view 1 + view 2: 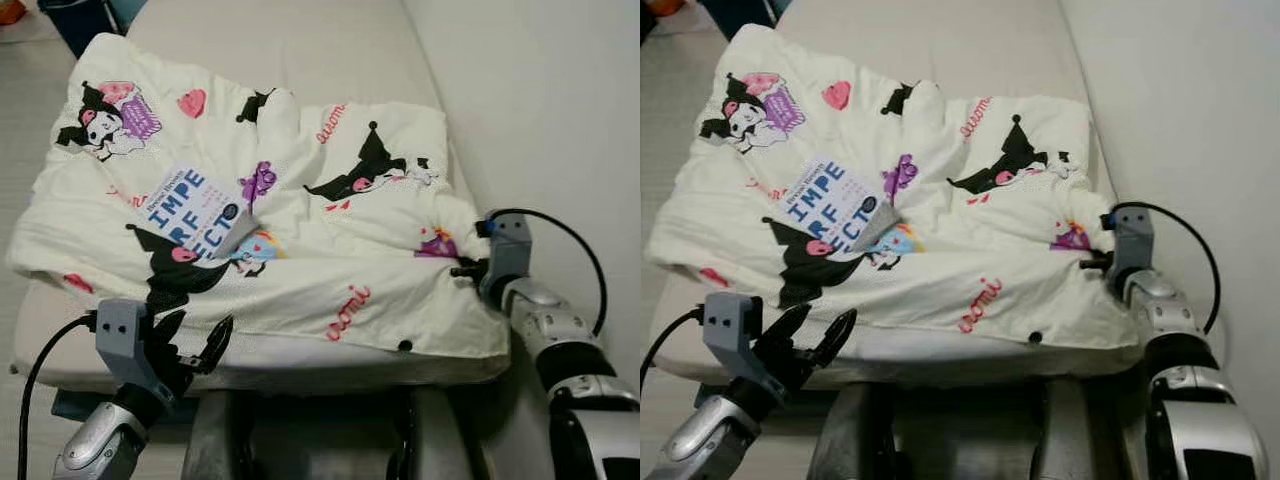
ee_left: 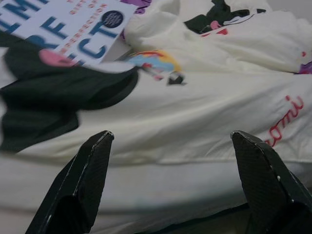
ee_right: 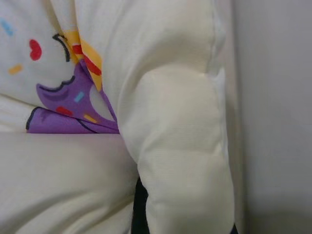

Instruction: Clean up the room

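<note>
A cream comforter [image 1: 330, 230] printed with cartoon figures lies crumpled over the near half of the bed. On its left part rests a white book [image 1: 195, 212] with blue letters, also seen in the left wrist view as the book [image 2: 63, 24]. My left gripper [image 1: 197, 328] hovers open just off the bed's front left edge, its fingers [image 2: 92, 165] pointing at the comforter's hem. My right gripper [image 1: 462, 270] is at the comforter's right edge by the wall, shut on a bunched fold of the comforter [image 3: 180, 146], which hides most of the fingers.
The bare mattress [image 1: 300, 40] stretches away beyond the comforter. A white wall [image 1: 540, 100] runs close along the bed's right side. Pale floor [image 1: 20, 90] lies to the left, with a dark blue object [image 1: 80, 20] at the far left corner.
</note>
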